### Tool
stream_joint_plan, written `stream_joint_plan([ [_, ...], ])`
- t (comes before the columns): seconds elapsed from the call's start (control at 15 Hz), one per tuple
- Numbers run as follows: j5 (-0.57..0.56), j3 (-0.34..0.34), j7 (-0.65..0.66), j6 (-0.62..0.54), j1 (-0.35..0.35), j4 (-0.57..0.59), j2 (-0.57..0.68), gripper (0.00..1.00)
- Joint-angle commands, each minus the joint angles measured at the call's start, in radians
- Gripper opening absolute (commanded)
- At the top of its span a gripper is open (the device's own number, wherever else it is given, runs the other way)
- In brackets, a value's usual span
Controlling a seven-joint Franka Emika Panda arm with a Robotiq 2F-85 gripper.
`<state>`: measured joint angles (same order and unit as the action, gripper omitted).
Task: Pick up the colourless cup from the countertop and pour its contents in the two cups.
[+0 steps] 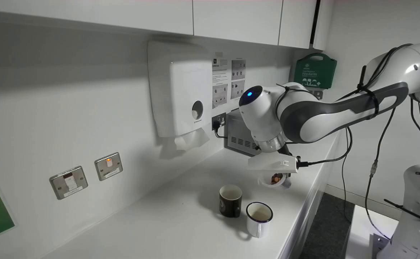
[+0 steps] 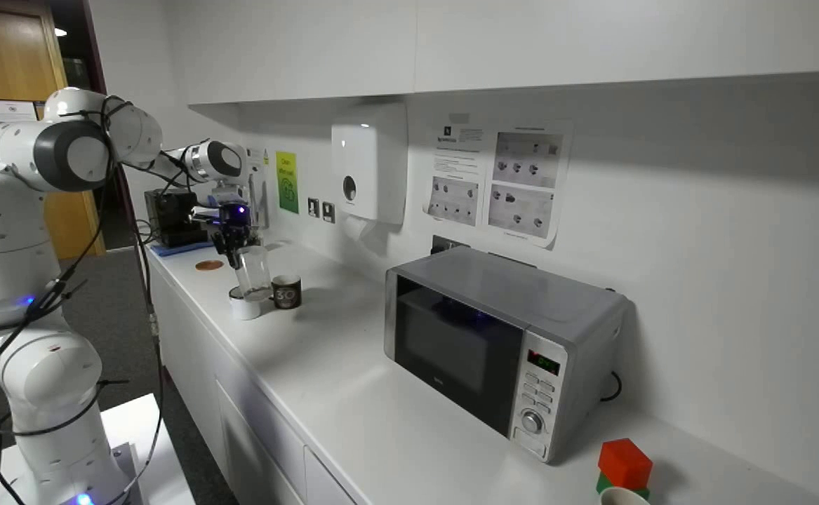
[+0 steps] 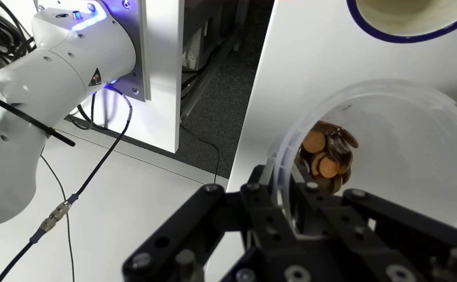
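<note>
The colourless cup (image 2: 253, 275) is see-through and hangs above the white countertop (image 1: 152, 226), on the microwave side of the mugs. My gripper (image 3: 282, 174) is shut on its wall, one finger inside and one outside. Brown coins (image 3: 328, 156) lie bunched in the cup against the gripped side. Of the two cups, the dark mug (image 1: 230, 207) stands upright nearer the wall, with a pale inside. Close beside it stands the white mug (image 1: 258, 225), dark-rimmed and upright, toward the counter's front. Only part of its blue rim (image 3: 404, 38) shows in the wrist view.
A grey microwave (image 2: 479, 337) stands against the wall. Above the counter hang a paper towel dispenser (image 1: 192, 93) and cabinets (image 1: 236, 19). Red and green blocks (image 2: 624, 464) are stacked past the microwave. A copper-coloured disc (image 2: 209, 265) lies beyond the mugs.
</note>
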<state>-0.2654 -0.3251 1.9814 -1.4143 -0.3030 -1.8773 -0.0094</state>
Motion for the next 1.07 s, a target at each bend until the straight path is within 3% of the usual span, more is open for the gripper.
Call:
stream_joint_plan([
  [0.0, 0.000, 0.003, 0.000, 0.003, -0.003, 0.003, 0.002, 0.07],
  [0.87, 0.000, 0.003, 0.000, 0.003, -0.003, 0.003, 0.002, 0.07],
  [1.0, -0.002, 0.003, 0.002, 0.005, -0.003, 0.000, 0.001, 0.02],
])
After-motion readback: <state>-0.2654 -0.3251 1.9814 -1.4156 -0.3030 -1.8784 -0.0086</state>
